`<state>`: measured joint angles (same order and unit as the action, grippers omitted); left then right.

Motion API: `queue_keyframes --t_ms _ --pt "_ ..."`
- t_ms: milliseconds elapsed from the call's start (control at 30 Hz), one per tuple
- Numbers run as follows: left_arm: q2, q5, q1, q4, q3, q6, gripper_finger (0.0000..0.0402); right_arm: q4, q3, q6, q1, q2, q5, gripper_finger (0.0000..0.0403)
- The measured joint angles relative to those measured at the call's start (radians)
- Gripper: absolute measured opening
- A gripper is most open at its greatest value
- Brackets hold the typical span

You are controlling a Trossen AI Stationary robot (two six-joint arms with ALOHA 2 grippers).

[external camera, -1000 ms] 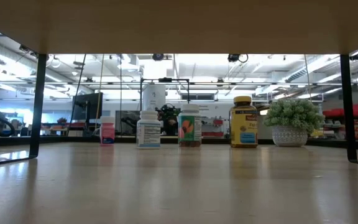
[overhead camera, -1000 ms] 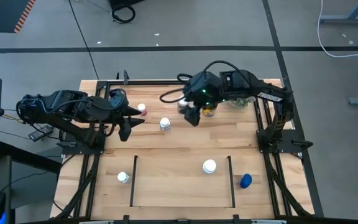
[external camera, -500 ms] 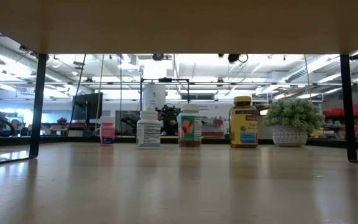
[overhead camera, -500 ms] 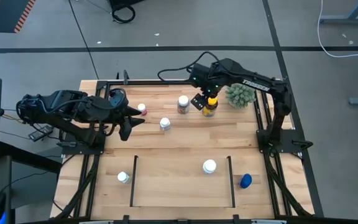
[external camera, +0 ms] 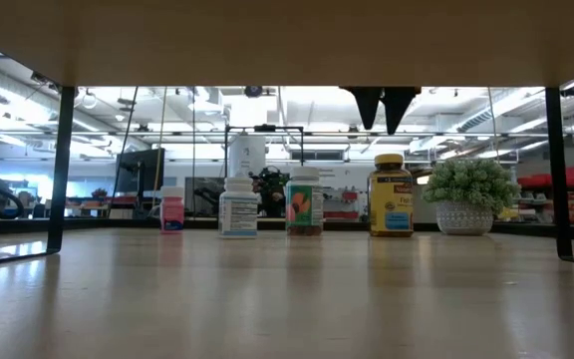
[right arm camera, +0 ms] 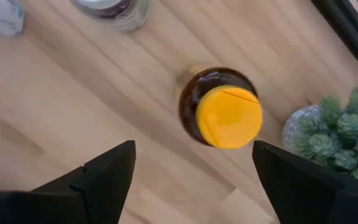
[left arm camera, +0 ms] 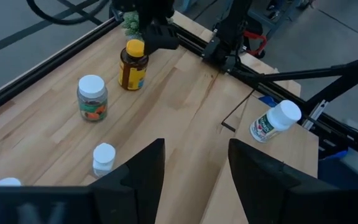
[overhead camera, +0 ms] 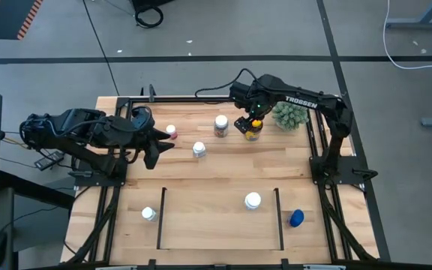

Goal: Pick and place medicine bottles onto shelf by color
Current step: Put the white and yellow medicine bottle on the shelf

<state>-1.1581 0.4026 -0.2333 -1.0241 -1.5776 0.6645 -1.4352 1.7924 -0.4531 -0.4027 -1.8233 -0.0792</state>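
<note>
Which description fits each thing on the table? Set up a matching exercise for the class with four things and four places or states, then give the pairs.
Things:
1. amber bottle
2. blue bottle
3. pink bottle
4. right gripper

Descriptions:
A. outside the shelf, just past its right bar
B. open, hanging over a yellow cap
C. beside the plant
D. near the left gripper, at the table's far side

Pairs: 1-C, 2-A, 3-D, 4-B
</note>
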Motion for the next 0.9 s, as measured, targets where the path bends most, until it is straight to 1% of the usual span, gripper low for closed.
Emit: queue_keyframes --t_ms 133,200,333,467,567,633,767,900 --pt "0.000 0.000 0.000 -0.003 0.000 0.000 0.0186 -0.002 0.000 -0.037 -0.007 0.000 0.057 0.0339" --pt "0.000 -0.004 0.000 -0.009 0.000 0.002 0.0187 -0.028 0.013 -0.031 0.017 0.000 0.081 0.0339" --pt "0.000 -0.006 0.000 -0.016 0.000 0.002 0.0186 -0.040 0.039 -0.021 0.073 0.001 0.079 0.0339" --pt "0.000 -0.007 0.000 -0.016 0.000 0.002 0.0187 -0.041 0.104 -0.050 0.125 0.000 0.156 0.0339" --pt "0.000 -0.007 0.000 -0.019 0.000 0.000 0.0187 -0.040 0.188 -0.071 0.195 0.000 0.239 0.0339" --pt "0.000 -0.006 0.000 -0.021 0.000 -0.012 0.0185 -0.039 0.255 -0.073 0.252 0.000 0.260 0.0339" --pt "0.000 -0.006 0.000 -0.022 0.000 -0.022 0.0184 -0.033 0.349 -0.032 0.392 0.001 0.240 0.0339" --pt "0.000 -0.006 0.000 -0.022 0.000 -0.030 0.0185 -0.031 0.372 -0.019 0.541 0.002 0.201 0.0339"
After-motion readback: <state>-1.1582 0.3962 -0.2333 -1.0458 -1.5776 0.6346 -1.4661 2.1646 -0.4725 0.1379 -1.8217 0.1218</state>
